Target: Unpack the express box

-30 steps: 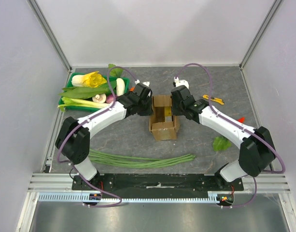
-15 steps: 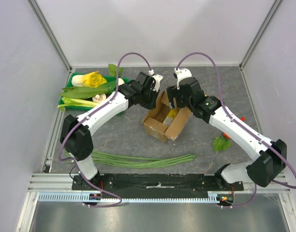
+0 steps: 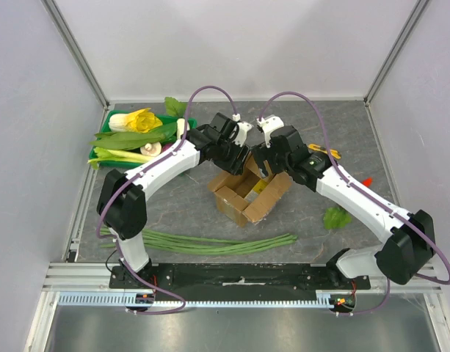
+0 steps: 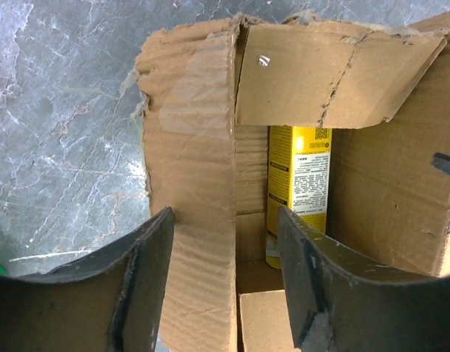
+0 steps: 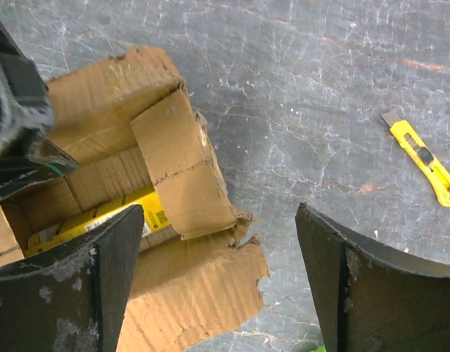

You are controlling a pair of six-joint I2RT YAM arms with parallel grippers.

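The small brown corrugated cardboard express box (image 3: 248,192) sits at the middle of the grey marbled tabletop (image 3: 173,202). It is turned at a slant to the tabletop's edges with its flaps thrown open, and its far end lies under both wrists. A slim yellow carton (image 4: 298,187) lies inside along one wall.

The left jaws are released. Their black fingers (image 4: 147,286) stand on either side of one torn flap (image 4: 191,183), with a gap showing between the flap and the right-hand finger. The right jaws are spread wide and grasp nothing, hanging over the box's corner and the stone beside it.

Bare tabletop runs from behind the box to the white back wall (image 3: 239,51). A narrower bare band lies between the box and a bundle of long green stalks (image 3: 210,242), which stretches across the near side in front of the arm bases. White side panels on aluminium posts close in the left and right edges.

At far left a green plastic tray (image 3: 111,117), heaped with leafy vegetables, sits close to the side wall, and the left arm (image 3: 155,176) reaches past its right end. On the right, a yellow utility knife (image 5: 423,158) lies flat on the stone, well apart from the box. A loose green leaf (image 3: 335,218) rests near the right arm (image 3: 357,194). A small red-orange thing (image 3: 366,180) shows beside that arm, too small to identify.
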